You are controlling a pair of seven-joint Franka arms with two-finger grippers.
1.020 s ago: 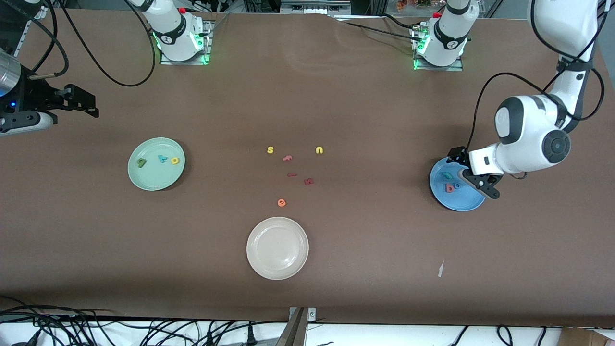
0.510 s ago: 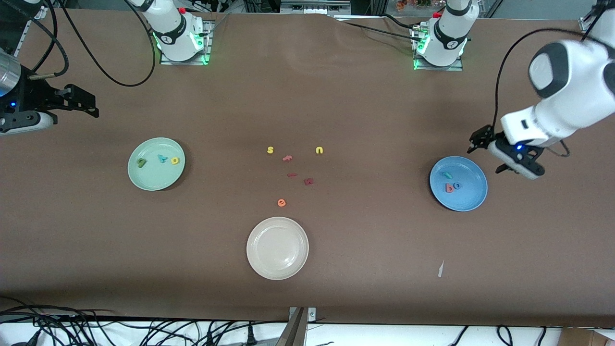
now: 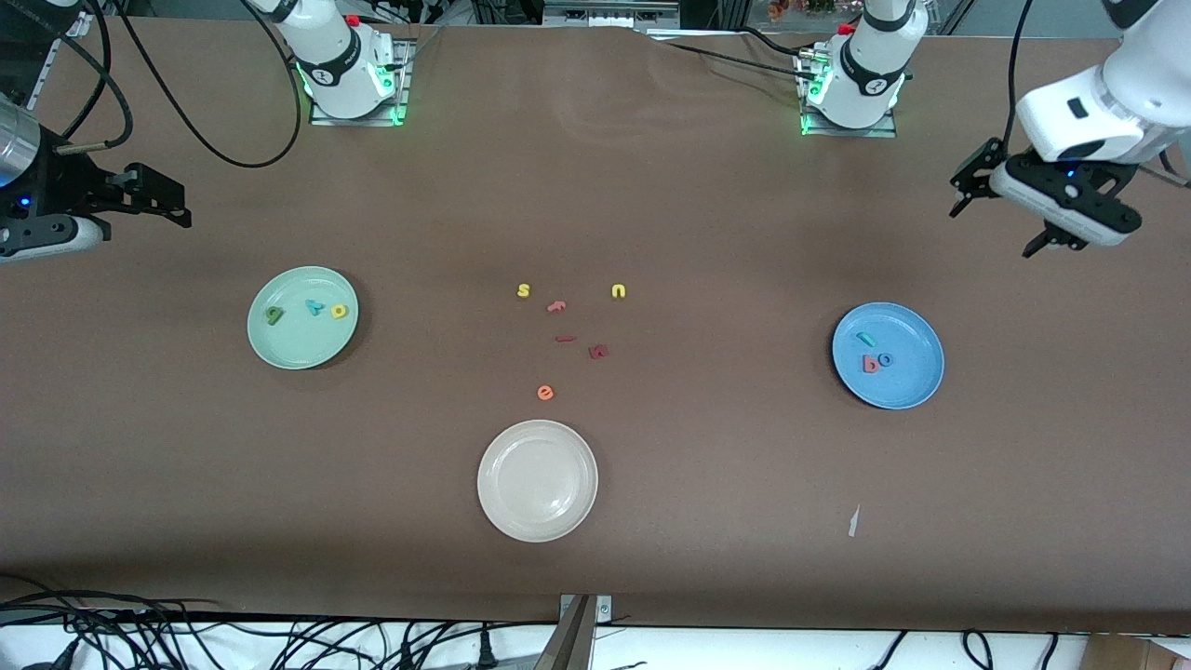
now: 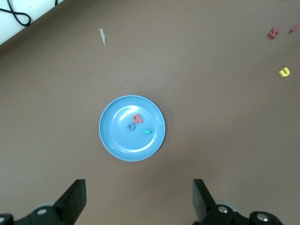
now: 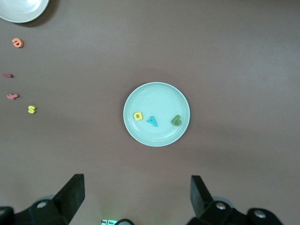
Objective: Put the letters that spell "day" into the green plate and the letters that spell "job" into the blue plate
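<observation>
Brown table (image 3: 707,233) — three plates, six plated letters, six loose.

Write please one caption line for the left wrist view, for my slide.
Open left gripper above the table, looking down on the blue plate holding j, o and b.

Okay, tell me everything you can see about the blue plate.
The blue plate is round, bright blue, plain and shallow with a low raised rim; it looks like plastic. It lies flat on the brown table toward the left arm's end. Inside it lie three small foam letters close together: a teal j, a pinkish-red b and a blue o. No tool touches it.
</observation>
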